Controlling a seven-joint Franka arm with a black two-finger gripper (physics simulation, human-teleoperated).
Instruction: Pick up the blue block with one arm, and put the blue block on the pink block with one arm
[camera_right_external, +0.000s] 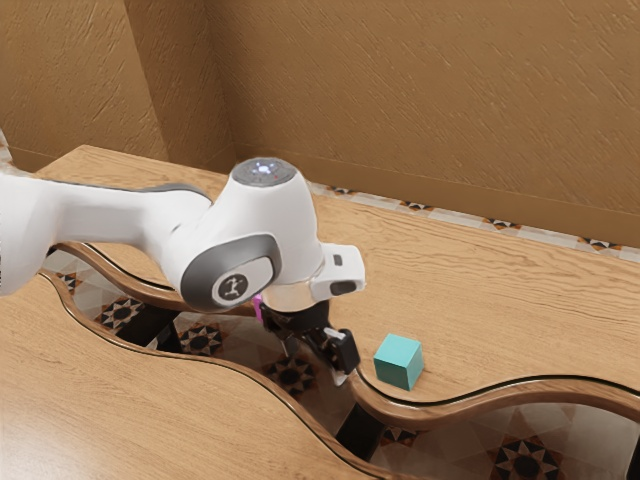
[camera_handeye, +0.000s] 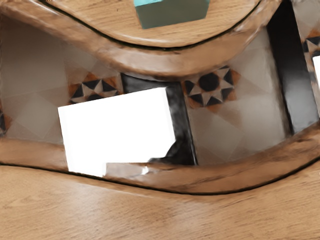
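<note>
And there was the arm (camera_right_external: 150, 225), stretched in from the exterior view's left, low over the wavy wooden worktop (camera_right_external: 480, 270). The claw (camera_right_external: 318, 365) pointed down over the curving gap in the wood, where patterned floor tiles (camera_right_external: 205, 338) showed through. Its black fingers stood apart, and nothing was between them: an empty claw.

The blue block (camera_right_external: 399, 361) sat flat on the worktop, just beside the claw on the exterior view's right, close to the wood's curved edge, touched by nothing. In the wrist view, that same block (camera_handeye: 172, 12) peeked in beyond the wooden rim, past the tiled gap under the hand.

The pink block (camera_right_external: 258, 308) was barely a sliver, tucked behind the arm's wrist, on the side of the claw away from the blue one. A bright white patch (camera_handeye: 117, 130) glared in the wrist view; what it was, hard to tell.
</note>
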